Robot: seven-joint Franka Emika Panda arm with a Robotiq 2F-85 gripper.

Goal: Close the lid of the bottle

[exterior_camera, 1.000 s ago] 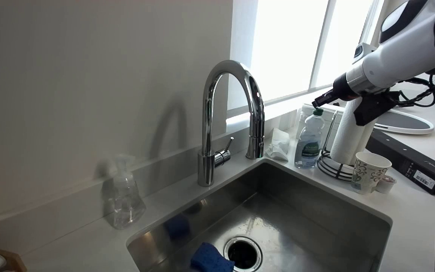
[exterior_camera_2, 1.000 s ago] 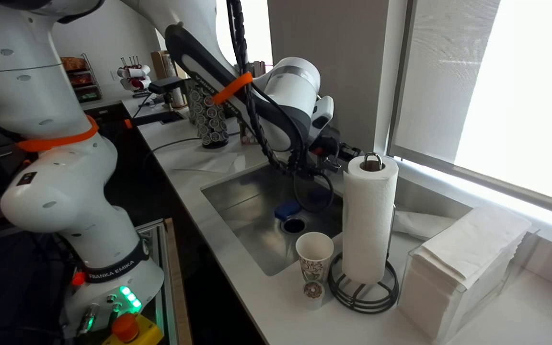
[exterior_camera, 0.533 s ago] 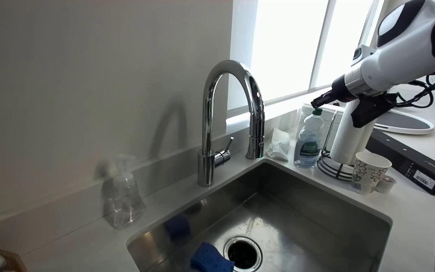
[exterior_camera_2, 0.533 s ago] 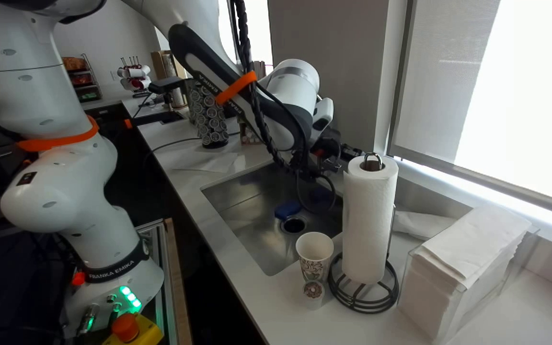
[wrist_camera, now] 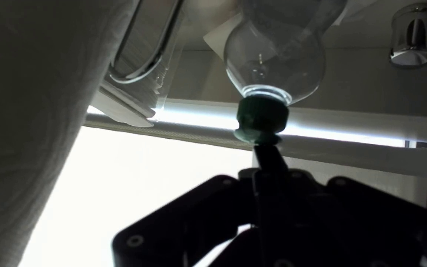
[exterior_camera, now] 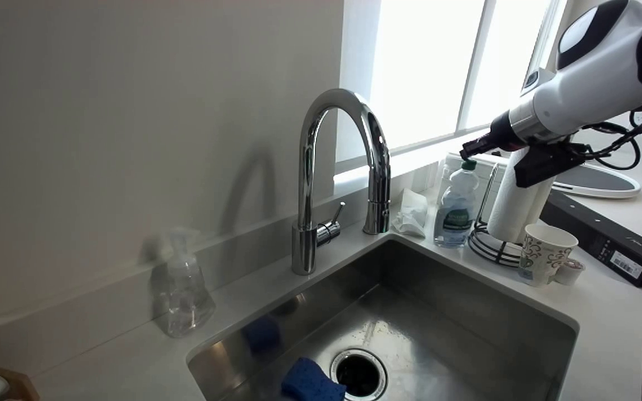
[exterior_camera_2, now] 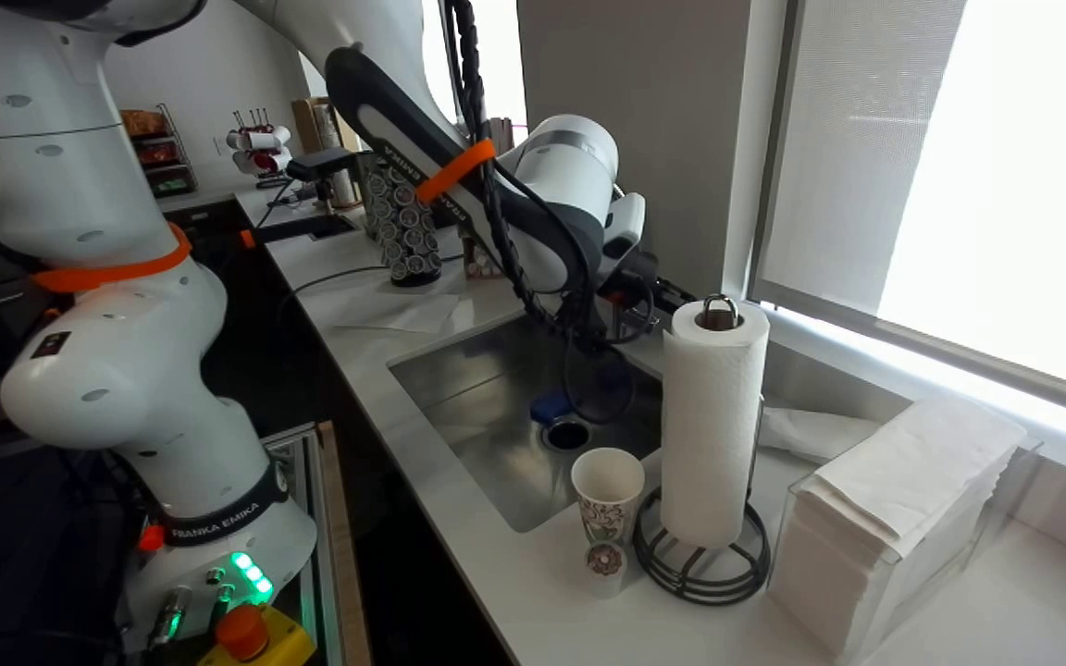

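Observation:
The bottle (exterior_camera: 456,209) stands upright on the counter at the sink's far corner in an exterior view. Its small green lid (exterior_camera: 468,165) is on top. In the wrist view, which is upside down, the clear upper part of the bottle (wrist_camera: 274,59) and the green lid (wrist_camera: 261,118) show above the fingers. My gripper (exterior_camera: 467,150) is directly over the lid, its tips at or touching the lid's top. In the wrist view the gripper's (wrist_camera: 270,157) fingers are together, with nothing seen between them. In an exterior view the gripper (exterior_camera_2: 676,292) is partly hidden and the bottle is hidden behind the paper towel roll.
The paper towel roll (exterior_camera_2: 713,435) on its wire stand is close beside the bottle and fills the left of the wrist view (wrist_camera: 32,111). A paper cup (exterior_camera: 546,250), faucet (exterior_camera: 303,250), sink (exterior_camera: 443,289) and napkin holder (exterior_camera_2: 903,518) are nearby.
My arm has shifted slightly and the wrist has turned a little, with the wrist camera mount moving lower. The fingertips stay at the lid. The bottle looks unmoved.

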